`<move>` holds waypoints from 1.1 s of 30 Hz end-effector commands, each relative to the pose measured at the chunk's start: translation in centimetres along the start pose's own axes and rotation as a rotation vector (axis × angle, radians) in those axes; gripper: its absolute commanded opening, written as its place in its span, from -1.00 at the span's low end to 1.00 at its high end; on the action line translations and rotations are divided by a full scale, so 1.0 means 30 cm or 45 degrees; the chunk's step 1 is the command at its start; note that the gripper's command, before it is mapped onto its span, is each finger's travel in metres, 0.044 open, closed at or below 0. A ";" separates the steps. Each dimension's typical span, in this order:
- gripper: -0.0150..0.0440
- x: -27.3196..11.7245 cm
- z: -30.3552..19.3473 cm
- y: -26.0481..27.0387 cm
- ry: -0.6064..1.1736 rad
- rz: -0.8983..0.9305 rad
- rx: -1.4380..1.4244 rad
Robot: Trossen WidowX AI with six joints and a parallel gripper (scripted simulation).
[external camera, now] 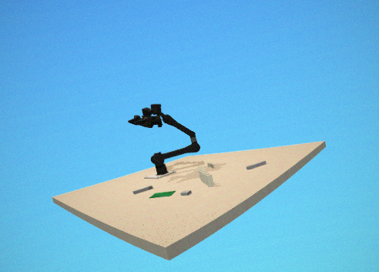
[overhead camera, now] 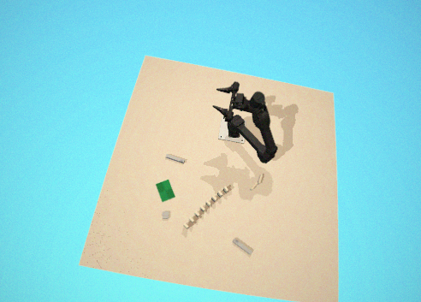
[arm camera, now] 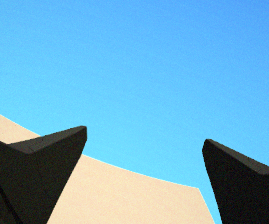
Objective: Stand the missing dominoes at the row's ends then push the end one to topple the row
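Observation:
A slanting row of several cream dominoes (overhead camera: pixel 208 204) (external camera: pixel 206 178) stands evenly spaced on the table, in front of the arm's base. Two loose cream dominoes (overhead camera: pixel 261 179) (overhead camera: pixel 254 186) lie close together at an angle, to the right of the row's near-base end in the top view; whether they touch is too small to tell. My gripper (overhead camera: pixel 215 97) (external camera: pixel 130 121) (arm camera: pixel 146 139) is open with nothing between its widely spread fingers. It is high above the base, well away from all dominoes, and the wrist view shows only table edge and sky beyond the fingers.
A green patch (overhead camera: pixel 165 191) (external camera: pixel 162 194) and a small grey block (overhead camera: pixel 166 215) (external camera: pixel 186 193) are left of the row in the top view. One grey bar (overhead camera: pixel 175 158) (external camera: pixel 142 189) lies near the base, another grey bar (overhead camera: pixel 243 246) (external camera: pixel 256 165) on the row's other side.

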State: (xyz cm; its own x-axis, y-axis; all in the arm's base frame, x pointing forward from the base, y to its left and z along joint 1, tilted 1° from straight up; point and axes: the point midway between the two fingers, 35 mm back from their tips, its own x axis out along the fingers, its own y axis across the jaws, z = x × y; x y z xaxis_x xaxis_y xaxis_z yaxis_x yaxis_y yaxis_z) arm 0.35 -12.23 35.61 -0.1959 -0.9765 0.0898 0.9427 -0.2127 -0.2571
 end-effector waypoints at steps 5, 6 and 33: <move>1.00 0.057 -0.016 0.014 0.085 0.215 0.142; 1.00 0.068 -0.016 0.021 0.110 0.264 0.194; 1.00 0.112 -0.109 0.703 1.237 1.282 0.535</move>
State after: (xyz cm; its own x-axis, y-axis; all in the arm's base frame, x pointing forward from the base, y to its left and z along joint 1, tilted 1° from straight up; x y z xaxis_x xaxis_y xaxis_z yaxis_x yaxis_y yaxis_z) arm 15.77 -20.90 28.56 0.6336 -0.4812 -0.6058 0.7732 0.4209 0.4743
